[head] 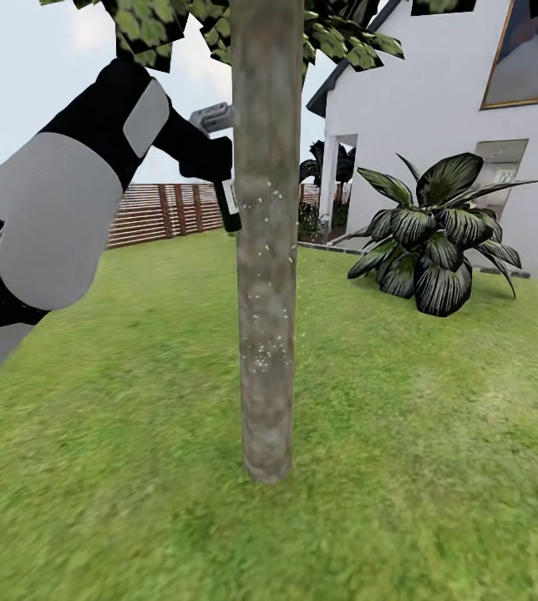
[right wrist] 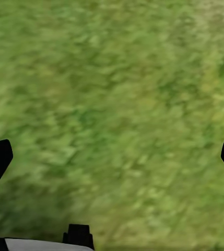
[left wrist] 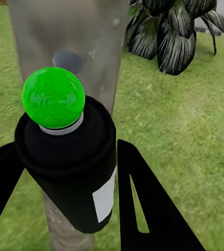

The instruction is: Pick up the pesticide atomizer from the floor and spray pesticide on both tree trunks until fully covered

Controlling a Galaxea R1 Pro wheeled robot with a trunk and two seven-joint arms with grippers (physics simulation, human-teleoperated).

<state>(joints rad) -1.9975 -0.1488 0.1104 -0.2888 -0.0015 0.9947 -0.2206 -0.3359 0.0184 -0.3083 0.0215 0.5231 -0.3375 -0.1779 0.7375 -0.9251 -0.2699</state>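
Head view: left arm raised, left hand (head: 219,159) pinching the pesticide atomizer (head: 229,207) just left of the tree trunk (head: 266,250); bottle partly hidden behind the trunk. White pesticide (head: 262,355) specks on the bark. Crown cut off at top.

Left wrist view: atomizer (left wrist: 72,172) clamped between both black fingers (left wrist: 148,209), green ball on its top, trunk (left wrist: 70,31) right behind.

Right wrist view: right hand (right wrist: 112,157) spread wide over blurry lawn (right wrist: 112,94); fingertips only, at frame edges.
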